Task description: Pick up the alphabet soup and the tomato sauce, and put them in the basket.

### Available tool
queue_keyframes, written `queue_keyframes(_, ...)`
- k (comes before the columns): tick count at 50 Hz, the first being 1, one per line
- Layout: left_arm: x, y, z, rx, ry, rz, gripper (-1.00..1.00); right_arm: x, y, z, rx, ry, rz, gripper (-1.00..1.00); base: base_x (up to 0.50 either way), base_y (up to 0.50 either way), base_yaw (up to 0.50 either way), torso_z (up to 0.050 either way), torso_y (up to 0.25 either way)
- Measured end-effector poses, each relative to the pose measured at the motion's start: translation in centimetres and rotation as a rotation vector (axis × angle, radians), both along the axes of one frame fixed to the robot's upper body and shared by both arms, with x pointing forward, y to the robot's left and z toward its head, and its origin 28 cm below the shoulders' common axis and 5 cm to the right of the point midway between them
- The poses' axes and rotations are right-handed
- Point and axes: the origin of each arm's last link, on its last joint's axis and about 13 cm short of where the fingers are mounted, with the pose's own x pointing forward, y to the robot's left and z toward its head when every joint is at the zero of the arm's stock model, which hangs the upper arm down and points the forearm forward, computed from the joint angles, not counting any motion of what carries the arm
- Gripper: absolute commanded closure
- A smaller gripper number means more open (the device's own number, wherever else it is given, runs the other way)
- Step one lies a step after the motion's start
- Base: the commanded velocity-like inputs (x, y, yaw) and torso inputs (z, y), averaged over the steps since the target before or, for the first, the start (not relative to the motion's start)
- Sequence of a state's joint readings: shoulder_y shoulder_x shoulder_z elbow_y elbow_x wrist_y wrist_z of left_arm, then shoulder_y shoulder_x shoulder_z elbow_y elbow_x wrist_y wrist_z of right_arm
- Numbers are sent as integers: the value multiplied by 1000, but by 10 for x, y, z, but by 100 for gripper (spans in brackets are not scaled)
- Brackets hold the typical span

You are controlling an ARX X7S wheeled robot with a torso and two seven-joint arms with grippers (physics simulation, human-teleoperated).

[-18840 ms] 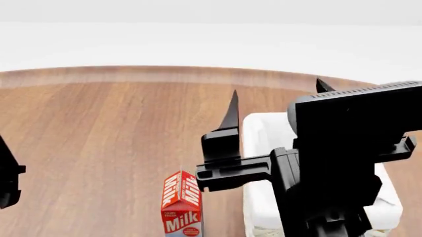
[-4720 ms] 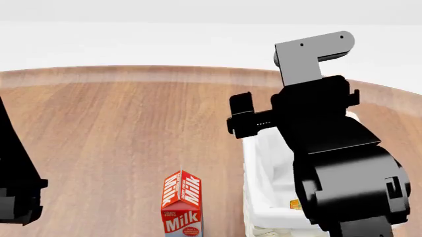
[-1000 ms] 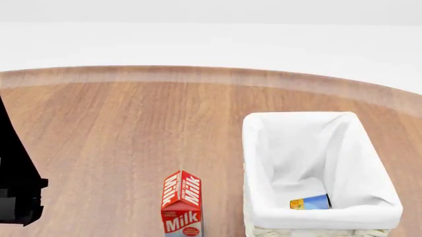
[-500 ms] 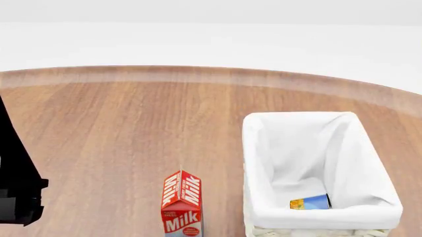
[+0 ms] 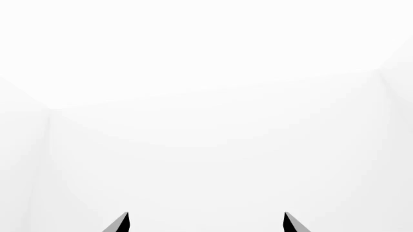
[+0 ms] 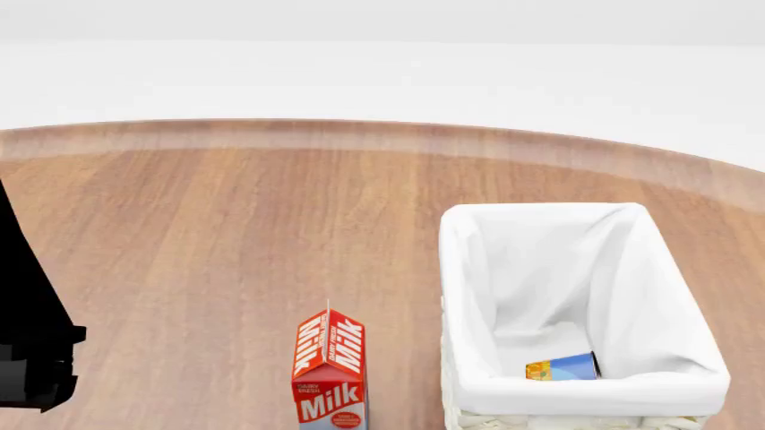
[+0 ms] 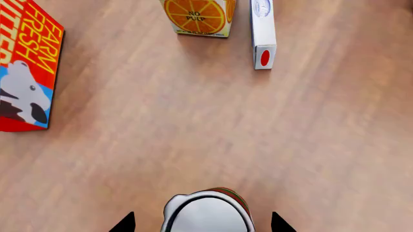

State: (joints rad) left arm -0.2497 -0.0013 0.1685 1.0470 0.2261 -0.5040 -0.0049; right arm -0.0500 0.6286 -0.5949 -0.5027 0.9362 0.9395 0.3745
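Note:
The alphabet soup (image 6: 560, 367), a blue and yellow-orange can, lies on its side inside the white-lined basket (image 6: 478, 394) at the right of the head view. In the right wrist view the tomato sauce (image 7: 208, 215) stands upright on the wood, silver top up with a red and green edge. My right gripper (image 7: 202, 224) is open, one fingertip on each side of the can with a gap on both sides. In the left wrist view my left gripper (image 5: 205, 224) is open and empty against a blank white background. Only part of the left arm (image 6: 30, 345) shows in the head view.
A red milk carton (image 6: 330, 376) stands left of the basket. Beyond the tomato sauce the right wrist view shows an orange juice carton (image 7: 197, 17), a slim white box (image 7: 262, 34) and a red butter box (image 7: 26, 67) on the wooden table (image 6: 239, 233).
The right arm, over the basket 4.7 s ago, has left the head view, and the soup can stays in the basket. Nothing moved in the last second.

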Motion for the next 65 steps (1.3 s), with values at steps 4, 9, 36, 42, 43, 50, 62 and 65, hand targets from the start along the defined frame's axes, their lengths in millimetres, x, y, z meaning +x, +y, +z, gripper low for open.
queue_keyframes(4, 0, 0, 0, 0, 0, -1, -100, -1, 1, -2, 0, 1, 3, -100, 0, 0, 0, 0, 0)
queue_keyframes(9, 0, 0, 0, -1, 0, -1, -100, -2, 2, -5, 1, 4, 6, -100, 0, 0, 0, 0, 0)
queue_keyframes(36, 0, -1, 0, 0, 0, -2, -100, -4, 3, -18, 3, 21, 5, -100, 0, 0, 0, 0, 0)
queue_keyframes(42, -1, 0, -1, -1, 2, -2, -100, -5, 3, -21, 3, 25, 2, -100, 0, 0, 0, 0, 0)
queue_keyframes(43, -1, 0, -1, -1, 2, -3, -100, -5, 3, -22, 3, 26, 2, -100, 0, 0, 0, 0, 0)
queue_keyframes(50, -1, 0, -2, -2, 4, -3, -100, -6, 3, -25, 3, 30, -1, -100, 0, 0, 0, 0, 0)
queue_keyframes(62, -1, -1, -2, -2, 5, -4, -100, -8, 4, -27, 13, 35, -7, 100, 0, 0, 0, 0, 0)
queue_keyframes(65, -1, -1, -2, -1, 5, -5, -100, -8, 4, -26, 12, 27, -6, 100, 0, 0, 0, 0, 0)
